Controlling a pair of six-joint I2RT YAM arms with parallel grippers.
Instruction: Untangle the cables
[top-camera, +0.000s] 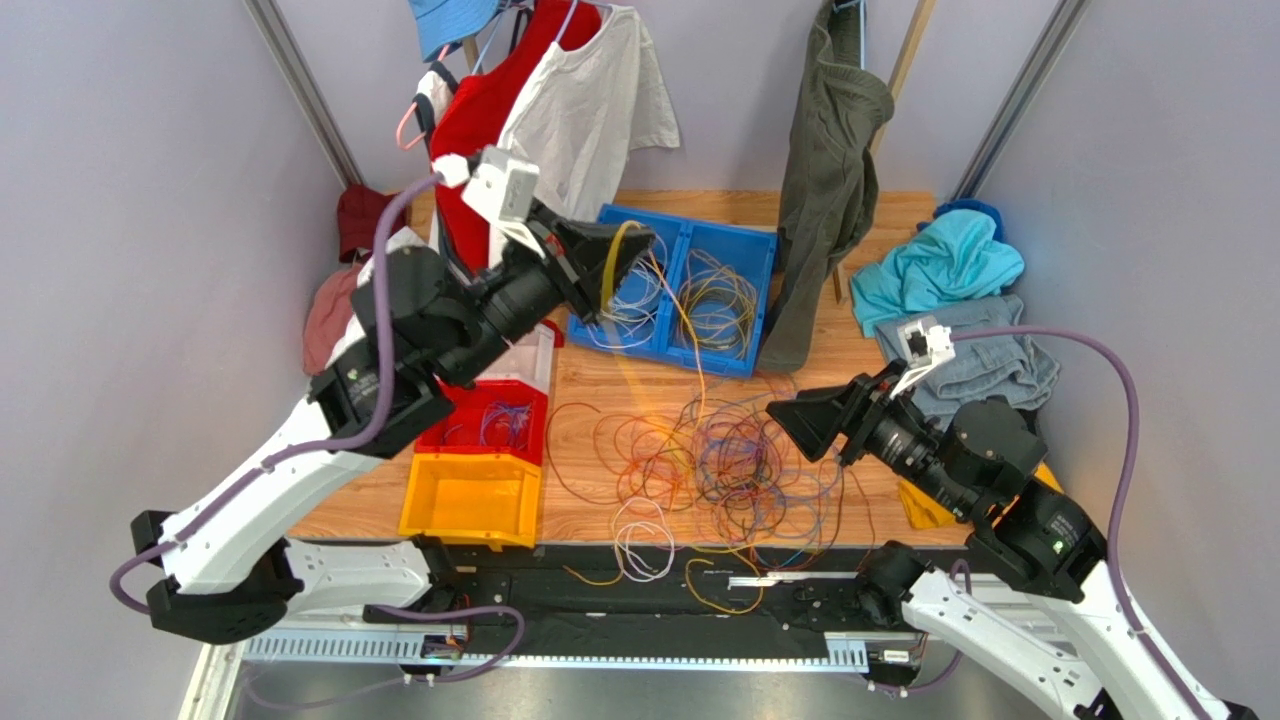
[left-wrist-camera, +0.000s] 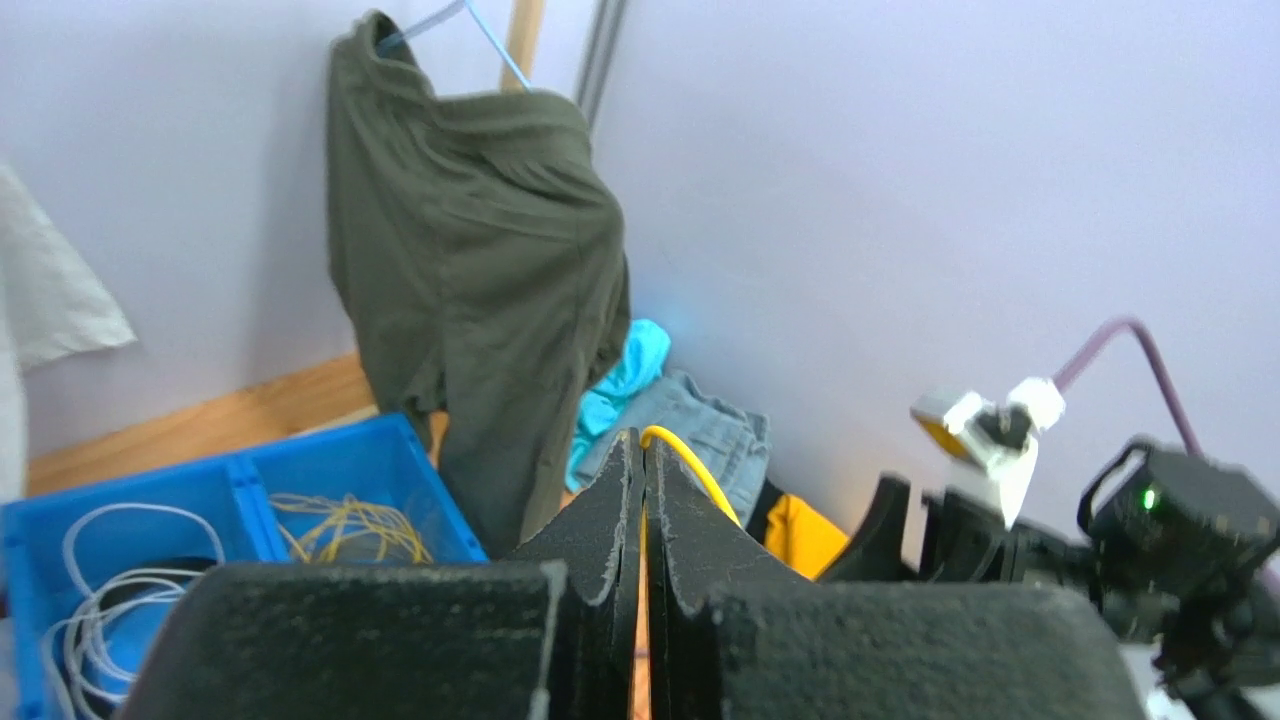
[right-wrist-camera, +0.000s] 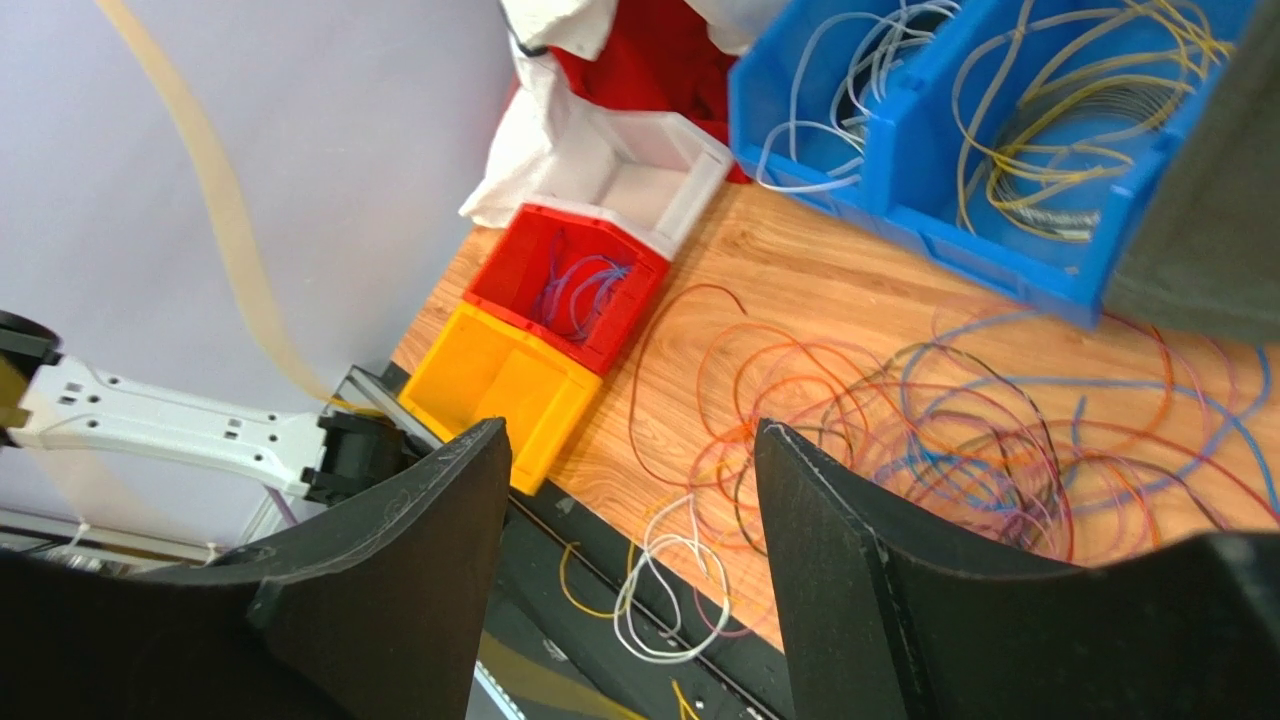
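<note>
A tangle of thin cables (top-camera: 721, 458) in orange, purple, blue and red lies on the wooden table (top-camera: 842, 225); it also shows in the right wrist view (right-wrist-camera: 962, 435). A white cable loop (top-camera: 643, 543) hangs over the front edge. My left gripper (top-camera: 609, 255) is raised over the blue bin (top-camera: 691, 225), shut on a yellow cable (left-wrist-camera: 694, 468) that curves out from its fingertips (left-wrist-camera: 645, 443). My right gripper (top-camera: 793, 413) hovers at the tangle's right side, its jaws (right-wrist-camera: 631, 435) open with nothing between them.
The blue bin's compartments hold white and yellow cables (right-wrist-camera: 1052, 135). A red bin (top-camera: 489, 420) with purple cables and a yellow bin (top-camera: 469, 503) stand front left. An olive garment (top-camera: 819, 180) hangs at the back; teal cloth (top-camera: 939, 263) and jeans (top-camera: 977, 360) lie right.
</note>
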